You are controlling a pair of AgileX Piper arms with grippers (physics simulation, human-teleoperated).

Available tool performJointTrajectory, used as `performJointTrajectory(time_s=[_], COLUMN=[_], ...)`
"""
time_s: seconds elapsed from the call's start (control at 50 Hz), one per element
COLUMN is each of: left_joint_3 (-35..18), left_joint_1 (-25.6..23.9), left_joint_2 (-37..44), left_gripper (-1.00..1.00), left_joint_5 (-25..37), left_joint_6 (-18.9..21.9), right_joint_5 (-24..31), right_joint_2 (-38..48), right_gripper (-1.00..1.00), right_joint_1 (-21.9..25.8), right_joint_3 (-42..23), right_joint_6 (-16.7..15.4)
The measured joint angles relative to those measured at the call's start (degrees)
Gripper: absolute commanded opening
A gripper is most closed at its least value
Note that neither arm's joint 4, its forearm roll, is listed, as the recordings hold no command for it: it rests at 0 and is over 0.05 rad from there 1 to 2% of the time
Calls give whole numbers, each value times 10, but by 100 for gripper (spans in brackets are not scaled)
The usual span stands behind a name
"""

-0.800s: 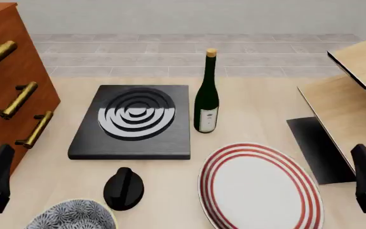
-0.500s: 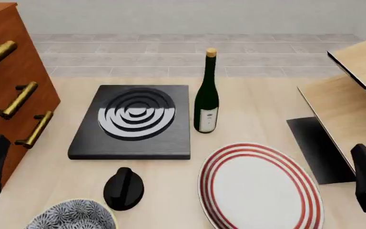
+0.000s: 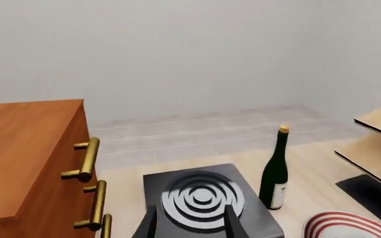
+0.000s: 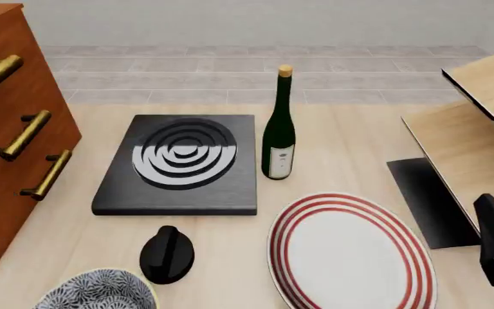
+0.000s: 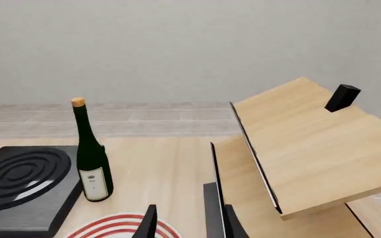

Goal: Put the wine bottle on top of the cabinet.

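While the wine bottle [image 4: 279, 132] stands upright, the plate [image 4: 350, 251] holds nothing.

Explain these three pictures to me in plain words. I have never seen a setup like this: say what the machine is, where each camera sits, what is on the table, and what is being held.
These are simulator renders of two robot arms at a table. One picture looks down from above, behind the arms; the other two come from cameras behind each gripper.

On the table stand a tall dark green wine bottle, a black slab with silver rings, a red-striped white plate, a small black knob-like object and a blue-patterned bowl. On the left is a reddish-brown wooden cabinet with brass handles; on the right, pale wooden panels.

The left gripper and right gripper are open, holding nothing.
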Motion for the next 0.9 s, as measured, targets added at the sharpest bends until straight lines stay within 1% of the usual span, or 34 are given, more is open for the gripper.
performJointTrajectory(time_s=[0.2, 0.36, 0.54, 0.78, 0.9], left_joint_3=[-14, -23, -52, -74, -96], left_joint_1=[-45, -77, -115, -142, -149], left_joint_2=[69, 131, 209, 306, 348], left_gripper=[100, 100, 100, 100, 100], left_joint_5=[-42, -87, -134, -211, -236], left_joint_6=[-5, -4, -13, -8, -16], right_joint_5=[0, 0, -1, 0, 2], right_joint_2=[-1, -2, -2, -2, -3], right_gripper=[100, 100, 100, 100, 100], right_joint_1=[0, 0, -1, 0, 0], right_joint_3=[0, -1, 0, -1, -2], right_joint_6=[-1, -1, 0, 3, 4])
